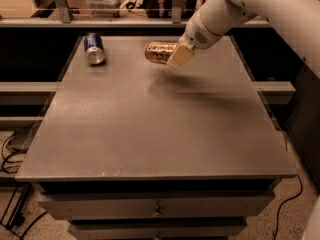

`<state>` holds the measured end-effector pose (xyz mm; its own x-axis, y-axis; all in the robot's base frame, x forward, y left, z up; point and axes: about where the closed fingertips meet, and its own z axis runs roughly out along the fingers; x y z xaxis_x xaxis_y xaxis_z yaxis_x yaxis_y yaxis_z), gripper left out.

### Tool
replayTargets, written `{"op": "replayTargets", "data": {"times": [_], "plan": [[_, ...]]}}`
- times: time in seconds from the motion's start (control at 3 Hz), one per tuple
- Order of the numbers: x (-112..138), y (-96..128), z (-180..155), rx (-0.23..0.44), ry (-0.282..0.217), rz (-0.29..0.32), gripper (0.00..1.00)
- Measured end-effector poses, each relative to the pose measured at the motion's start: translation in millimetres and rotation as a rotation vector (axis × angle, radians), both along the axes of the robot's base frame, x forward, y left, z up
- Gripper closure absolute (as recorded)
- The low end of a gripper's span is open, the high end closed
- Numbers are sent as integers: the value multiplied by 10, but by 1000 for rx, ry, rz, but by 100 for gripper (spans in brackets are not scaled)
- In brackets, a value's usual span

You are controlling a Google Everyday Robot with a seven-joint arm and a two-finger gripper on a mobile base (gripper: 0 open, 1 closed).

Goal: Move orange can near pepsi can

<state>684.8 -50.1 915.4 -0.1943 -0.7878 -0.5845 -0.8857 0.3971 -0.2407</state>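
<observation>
Orange can (160, 52) hangs in the air to the right of the pepsi can (94, 48), turned on its side and well apart from it. The gripper (176, 56) is at the orange can's far end, the end away from the pepsi can, and its pale fingers (181, 58) pinch the can. A soft shadow on the table (150, 134), right of the pepsi can and nearer the camera, suggests the load is clear of the surface.

The step in hand looks like the carry across toward the pepsi can. To do it well, travel at this height and lower only once the orange can is just beside the pepsi can, stopping short of contact. The pepsi can lies on its side with an end facing the camera, so a nudge from the right would likely roll it away. The orange can is also sideways and may roll when let go, so rest it fully on the table before releasing.

Count: one orange can, one pepsi can, one gripper, one table.
</observation>
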Motion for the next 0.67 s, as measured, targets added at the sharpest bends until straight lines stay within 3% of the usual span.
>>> {"op": "replayTargets", "data": {"times": [0.67], "plan": [[265,501,42,154,-43,13,100]]}}
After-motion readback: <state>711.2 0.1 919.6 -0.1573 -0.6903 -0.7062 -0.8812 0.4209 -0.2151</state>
